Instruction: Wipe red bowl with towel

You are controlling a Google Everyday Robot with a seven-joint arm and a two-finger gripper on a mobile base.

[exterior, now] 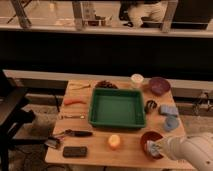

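- Red bowl (pixel 148 135) sat on the near right corner of the worktop (pixel 95 146), close to the front edge and just off the near right corner of the green tray (pixel 116 125).
- Inside it we saw a pale, bunched towel (pixel 151 147) lying low against the bowl's near right side, with the dark red inner wall showing bare above and to its left.
- The tool (pixel 157 148) was over the bowl, above the rim, right at the towel. We could not tell whether it was clamped on the cloth or only pressing it.
- The white arm (pixel 192 149) came in from the lower right, so its long axis ran right to left and a little upward over the bowl.
- The relation we thought mattered most was that the unwiped part of the bowl lay away from the tool, toward the far left of the rim. We judged that a wiping stroke would have to push along the arm's own line and then sweep round the wall.
- Just left of the bowl stood a round orange fruit (pixel 114 141), apart from it but near enough for a wide sweep to nudge it.
- Behind the bowl, toward the far right, lay two pale blue objects (pixel 169 117), and farther back stood a purple bowl (pixel 159 85), well clear of the work.
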